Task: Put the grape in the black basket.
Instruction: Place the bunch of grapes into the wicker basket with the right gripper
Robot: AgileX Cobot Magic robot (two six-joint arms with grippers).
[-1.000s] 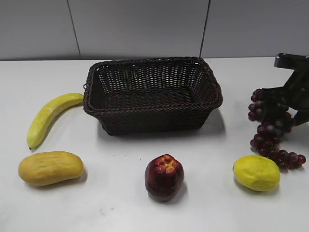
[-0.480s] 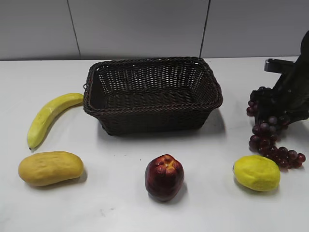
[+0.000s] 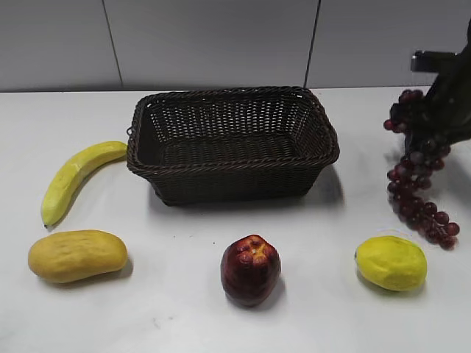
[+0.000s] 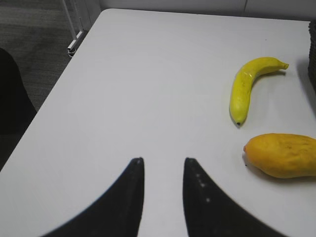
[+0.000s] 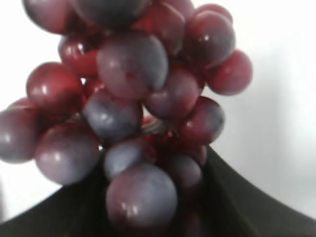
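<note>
One bunch, the grape (image 3: 419,176), hangs off the table, clamped in right gripper (image 3: 434,118), well right of the black basket (image 3: 232,143). Lift step imo; next needs carrying left over the rim, then letting go.

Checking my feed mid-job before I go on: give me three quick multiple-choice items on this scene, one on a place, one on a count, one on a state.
1. Where is the grape?
A. in the black basket
B. at the right gripper, right of the black basket
C. beside the banana

2. How many yellow or orange fruits lie on the table?
A. one
B. two
C. three

3. What is the left gripper doing?
A. open over bare table, holding nothing
B. shut on the banana
C. resting in the black basket

Answers: 1 B, the bunch hangs from the right gripper, and the black basket holds nothing; 2 C, banana, orange fruit, yellow fruit; 3 A, its fingers are apart.
</note>
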